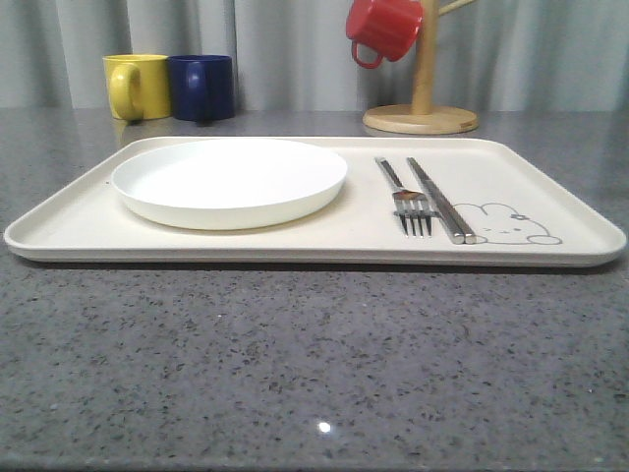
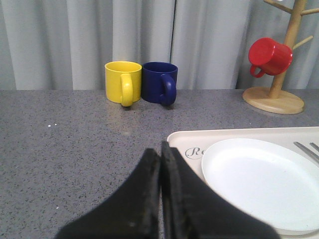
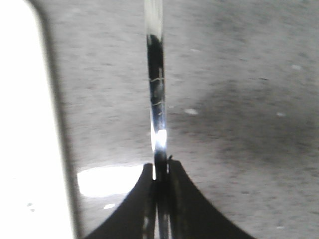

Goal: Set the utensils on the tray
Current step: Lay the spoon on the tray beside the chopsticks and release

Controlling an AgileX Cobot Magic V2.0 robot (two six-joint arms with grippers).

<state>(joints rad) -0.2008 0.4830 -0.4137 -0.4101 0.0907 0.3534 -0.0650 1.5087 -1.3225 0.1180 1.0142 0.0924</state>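
The large cream rectangular tray (image 1: 88, 221) with a low rim lies on the grey speckled stone desk (image 1: 295, 374). On its left half sits the round white shallow plate (image 1: 229, 181); to the right lie the silver metal four-tined fork (image 1: 405, 198) and, just beside it, the pair of flat metal chopsticks (image 1: 440, 200), next to the grey rabbit drawing (image 1: 506, 224).

The left gripper (image 2: 160, 152) hangs over the desk near the tray's corner, its jaws pressed together with nothing between them.

The right gripper (image 3: 160, 172) has its jaws clamped on a thin shiny metal handle (image 3: 157, 89), probably the spoon, held above the desk just beside the tray's edge.

Behind stand a yellow mug (image 1: 138, 86), a dark blue mug (image 1: 201, 87) and a red mug (image 1: 383, 28) on a wooden stand (image 1: 423, 116).
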